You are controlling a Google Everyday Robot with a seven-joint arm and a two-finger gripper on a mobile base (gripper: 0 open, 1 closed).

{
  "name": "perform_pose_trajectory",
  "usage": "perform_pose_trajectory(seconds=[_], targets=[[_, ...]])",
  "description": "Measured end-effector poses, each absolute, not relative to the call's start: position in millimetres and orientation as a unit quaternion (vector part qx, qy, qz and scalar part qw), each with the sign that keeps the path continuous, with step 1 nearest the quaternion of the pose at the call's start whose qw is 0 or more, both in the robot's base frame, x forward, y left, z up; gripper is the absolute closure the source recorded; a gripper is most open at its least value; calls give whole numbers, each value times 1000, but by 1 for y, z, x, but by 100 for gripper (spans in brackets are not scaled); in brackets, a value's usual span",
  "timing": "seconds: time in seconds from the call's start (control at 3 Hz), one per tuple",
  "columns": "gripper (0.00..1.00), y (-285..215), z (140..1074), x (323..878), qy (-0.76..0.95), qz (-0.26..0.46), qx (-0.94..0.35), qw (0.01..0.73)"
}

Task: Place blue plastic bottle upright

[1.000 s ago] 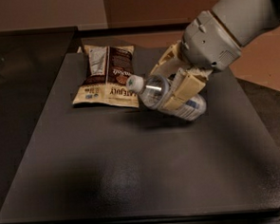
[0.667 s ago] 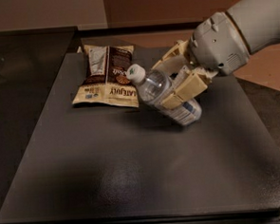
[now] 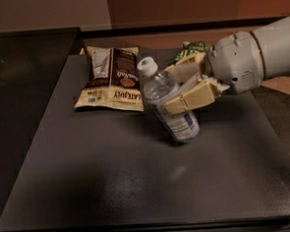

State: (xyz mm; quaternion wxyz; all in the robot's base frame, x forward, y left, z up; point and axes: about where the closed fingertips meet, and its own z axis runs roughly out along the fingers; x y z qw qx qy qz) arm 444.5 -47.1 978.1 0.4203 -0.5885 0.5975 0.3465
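1. Closest to you, the dark desk [image 3: 139,187] fills the lower part of the view, with a faint sheen on its surface.
2. Past that, near the middle of the desk and a little to the right, you find the bottle [image 3: 179,122]. It is tilted, not upright. Its white cap [image 3: 147,67] points up and leans to the left and away, and its base sits low at the desk surface. You cannot tell for sure whether the base touches the desk. The pale blue-and-white label faces you near the base.
3. The gripper [image 3: 170,87] reaches in from the right at the same depth. Its jaws are pinching the bottle across the middle, with one cream finger [image 3: 193,98] crossing in front of the clear body and the other behind it.
4. The rounded white arm [image 3: 252,55] runs off to the right edge.
5. Farther back on the left, a brown-and-cream snack bag [image 3: 110,78] lies flat. The bottle's cap overlaps the bag's right edge in your view.
6. Farthest back, a green bag [image 3: 194,49] shows just behind the gripper, mostly hidden.
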Motion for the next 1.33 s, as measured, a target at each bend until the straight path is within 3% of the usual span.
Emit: perform_pose_trajectory(seconds=[0.67,1.33], targets=[[100,-54,973,448,606,405,-513,453],[59,-63,966,450,591,436,-475,485]])
